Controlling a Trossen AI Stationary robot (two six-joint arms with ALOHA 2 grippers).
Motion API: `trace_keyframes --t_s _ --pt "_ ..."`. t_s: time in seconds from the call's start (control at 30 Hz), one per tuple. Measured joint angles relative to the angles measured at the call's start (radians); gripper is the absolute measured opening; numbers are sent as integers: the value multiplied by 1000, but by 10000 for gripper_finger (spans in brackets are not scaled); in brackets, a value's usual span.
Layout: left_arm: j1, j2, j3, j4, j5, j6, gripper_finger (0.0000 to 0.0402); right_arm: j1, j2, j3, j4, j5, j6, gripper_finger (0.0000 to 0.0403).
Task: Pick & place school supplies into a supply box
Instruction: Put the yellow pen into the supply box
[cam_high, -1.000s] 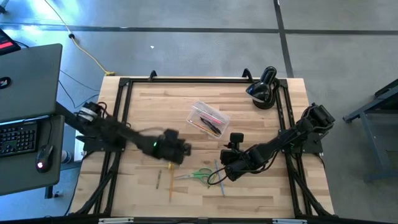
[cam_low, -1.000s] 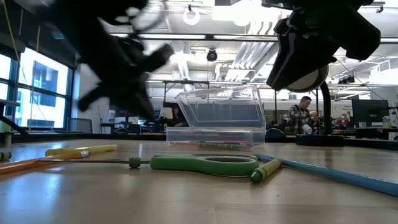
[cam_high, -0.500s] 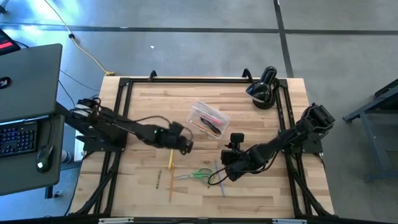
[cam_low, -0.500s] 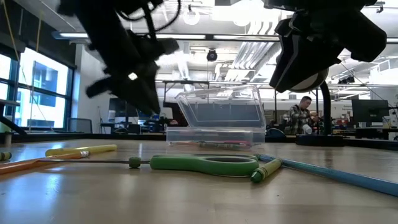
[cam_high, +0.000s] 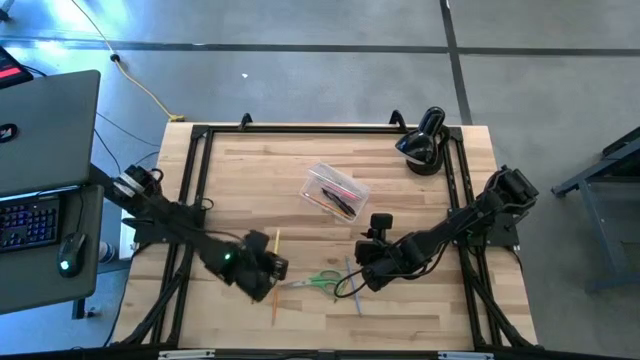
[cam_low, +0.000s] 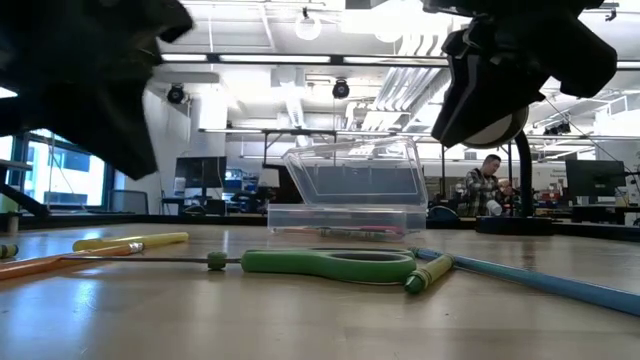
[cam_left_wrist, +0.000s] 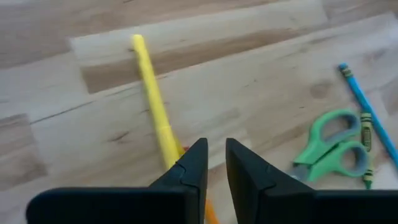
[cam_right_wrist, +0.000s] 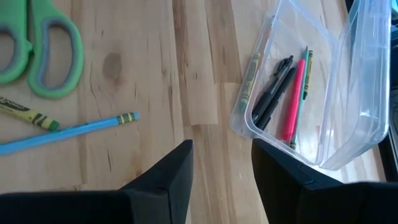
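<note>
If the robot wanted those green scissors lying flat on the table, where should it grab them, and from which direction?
Probably from straight above, at the narrow neck where the handles meet the blades. The green scissors lie flat on the table, so nothing sticks up to pinch from the side. A crayon and blue pencil lie beside the loops, so the neck looks clearer. The right tool is near.

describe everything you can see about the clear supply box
The supply box is a small, shallow rectangular case of clear, thin plastic, lying diagonally near the middle of the wooden table. Its hinged lid stands open, tilted back. Inside lie a pink pen, dark pens and a green crayon, roughly parallel along its length. Neither gripper touches it; the right gripper hangs nearby, fingers apart.
</note>
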Motion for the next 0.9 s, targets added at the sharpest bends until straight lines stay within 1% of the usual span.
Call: trace_keyframes --t_s 0.07,0.17,0.4,0.53,0.83,0.9 --pt "-20 9 2 -11 -32 -31 82 0 0 0 2 0 0 142" --pt "-26 26 0 -73 -30 -51 75 0 0 0 10 0 -1 142" --pt "-25 117 1 -37 -6 -55 69 0 0 0 29 0 -8 142" --pt "-25 161 0 -30 -59 -80 66 0 0 0 45 0 -22 142" --pt "-3 251 3 19 -124 -100 62 -2 0 0 66 -11 -43 142" --pt "5 266 4 28 -165 -99 63 -2 0 0 73 -12 -44 142"
